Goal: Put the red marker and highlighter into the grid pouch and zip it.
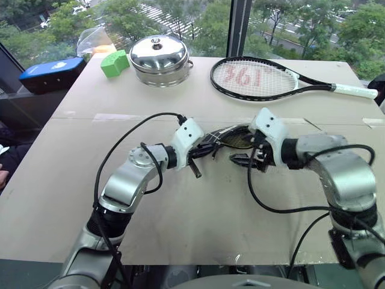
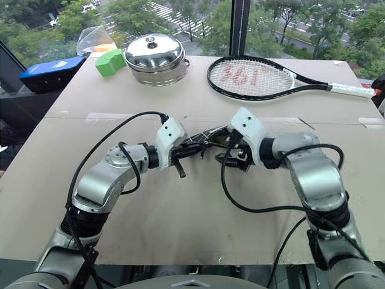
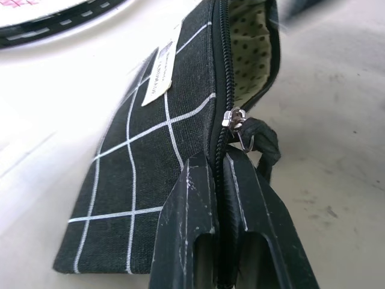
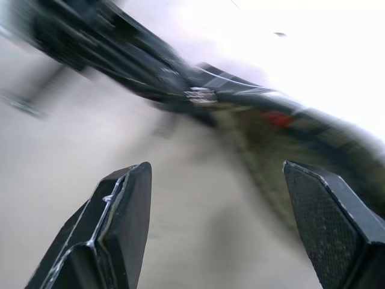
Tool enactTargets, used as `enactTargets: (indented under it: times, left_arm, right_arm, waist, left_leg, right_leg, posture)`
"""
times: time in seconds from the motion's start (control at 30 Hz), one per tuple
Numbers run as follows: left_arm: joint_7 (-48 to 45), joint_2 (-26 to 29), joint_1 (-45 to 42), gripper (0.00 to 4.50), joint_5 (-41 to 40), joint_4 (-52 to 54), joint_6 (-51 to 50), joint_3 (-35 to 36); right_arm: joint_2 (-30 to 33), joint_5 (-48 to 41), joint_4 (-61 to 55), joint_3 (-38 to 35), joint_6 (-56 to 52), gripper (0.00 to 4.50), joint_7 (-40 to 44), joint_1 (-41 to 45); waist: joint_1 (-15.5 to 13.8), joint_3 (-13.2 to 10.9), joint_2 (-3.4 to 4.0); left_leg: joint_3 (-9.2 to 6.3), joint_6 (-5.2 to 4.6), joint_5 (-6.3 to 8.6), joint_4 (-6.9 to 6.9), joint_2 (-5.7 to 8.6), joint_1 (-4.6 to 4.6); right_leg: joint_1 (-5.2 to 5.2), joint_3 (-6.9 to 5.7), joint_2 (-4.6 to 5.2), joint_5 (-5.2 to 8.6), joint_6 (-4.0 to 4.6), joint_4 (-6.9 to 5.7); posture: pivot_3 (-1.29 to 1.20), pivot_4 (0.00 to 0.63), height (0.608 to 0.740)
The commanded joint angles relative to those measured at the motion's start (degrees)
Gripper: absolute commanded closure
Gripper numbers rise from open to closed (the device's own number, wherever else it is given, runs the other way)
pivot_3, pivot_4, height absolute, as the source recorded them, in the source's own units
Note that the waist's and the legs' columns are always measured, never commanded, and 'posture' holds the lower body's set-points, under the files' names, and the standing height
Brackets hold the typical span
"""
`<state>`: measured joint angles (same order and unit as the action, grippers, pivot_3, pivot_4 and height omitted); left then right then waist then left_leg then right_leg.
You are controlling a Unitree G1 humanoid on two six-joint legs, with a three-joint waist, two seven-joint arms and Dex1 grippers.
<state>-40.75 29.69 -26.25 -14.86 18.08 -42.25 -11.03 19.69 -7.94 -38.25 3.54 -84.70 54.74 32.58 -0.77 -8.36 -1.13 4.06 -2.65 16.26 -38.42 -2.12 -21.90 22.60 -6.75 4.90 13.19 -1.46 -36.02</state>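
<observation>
The grid pouch (image 3: pixel 150 150), black with white lines and a white label, lies mid-table between my two hands (image 1: pixel 233 137). Its zipper is partly open and shows a pale dotted lining. My left gripper (image 3: pixel 216 164) is shut on the pouch's zipper end, just below the silver pull (image 3: pixel 234 117). My right gripper (image 4: pixel 213 171) hangs open beside the pouch's mouth (image 1: pixel 242 159), touching nothing. A blurred red bit (image 4: pixel 277 118) inside the mouth looks like the red marker's cap. The highlighter is hidden.
At the back of the table lie a tennis racket (image 1: pixel 258 78), a lidded steel pot (image 1: pixel 159 60) and a chunky green block (image 1: pixel 114 63). A blue box (image 1: pixel 51 72) sits off the far left corner. Bare tabletop (image 1: pixel 198 211) stretches toward me.
</observation>
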Motion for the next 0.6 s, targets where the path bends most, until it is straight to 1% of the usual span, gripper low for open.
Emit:
enactTargets:
  times: [0.03, 0.23, 0.4, 0.43, 0.5, 0.53, 0.6]
  left_arm:
    - [0.1, -0.3, -1.5, 4.50, -0.8, 1.1, 0.2, 1.0]
    - [-0.6, -0.1, -2.2, 4.50, -0.8, 1.0, 0.0, 0.5]
    - [-0.8, 0.2, -1.9, 4.50, -1.0, 1.8, -0.4, 0.3]
    - [-0.8, 0.3, -1.8, 4.50, -1.0, 1.9, -0.5, 0.3]
    - [-0.9, 0.4, -1.7, 4.50, -1.1, 2.2, -0.6, 0.2]
    - [-0.9, 0.5, -1.6, 4.50, -1.1, 2.4, -0.6, 0.3]
    - [-0.9, 0.6, -1.3, 4.50, -1.1, 2.7, -0.7, 0.2]
  right_arm:
    - [-4.2, -2.6, -2.0, -2.8, -5.4, 1.02, -5.2, 0.3]
    - [-15.7, -2.8, 3.2, -4.9, -7.7, 1.02, -15.7, 1.4]
    - [-22.1, -3.4, 6.7, -7.3, -7.1, 1.02, -21.9, 2.3]
    - [-23.1, -3.7, 7.1, -8.1, -7.1, 1.55, -22.7, 2.5]
    - [-23.7, -4.4, 7.4, -8.5, -7.1, 2.27, -24.0, 2.8]
    - [-23.9, -4.7, 7.7, -8.6, -6.9, 2.80, -24.7, 2.9]
    - [-24.5, -5.5, 8.0, -9.2, -6.9, 2.80, -25.7, 3.2]
  waist:
    - [0.0, 0.0, 0.01]
    - [0.0, 0.0, 0.01]
    - [0.0, 0.0, 0.01]
    - [0.1, 0.0, 0.02]
    - [0.1, 0.0, 0.02]
    - [0.1, 0.0, 0.02]
    - [0.1, 0.0, 0.02]
  left_leg:
    - [0.01, 0.00, 0.00, 0.00, 0.00, 0.01]
    - [0.03, 0.02, -0.01, 0.03, 0.01, 0.02]
    - [0.05, 0.02, -0.01, 0.02, 0.05, 0.01]
    - [0.05, 0.02, -0.01, 0.02, 0.05, 0.02]
    - [0.05, 0.02, -0.01, 0.03, 0.04, 0.03]
    - [0.04, 0.03, -0.01, 0.03, 0.04, 0.03]
    - [0.03, 0.03, -0.01, 0.04, 0.04, 0.02]
  right_leg:
    - [0.01, 0.00, 0.00, 0.00, 0.00, -0.01]
    - [0.08, 0.02, -0.03, 0.00, 0.01, -0.15]
    - [0.08, 0.00, -0.02, 0.00, 0.01, -0.13]
    - [0.08, 0.01, -0.02, 0.00, 0.01, -0.14]
    - [0.08, 0.00, -0.03, 0.00, 0.01, -0.16]
    - [0.08, 0.00, -0.04, 0.00, 0.01, -0.16]
    - [0.08, -0.01, -0.05, 0.00, 0.01, -0.14]
  posture:
    - [0.00, 0.150, 0.740]
    - [0.00, 0.150, 0.740]
    - [0.00, 0.150, 0.740]
    - [0.00, 0.150, 0.740]
    - [0.00, 0.150, 0.740]
    - [0.00, 0.150, 0.740]
    - [0.00, 0.150, 0.740]
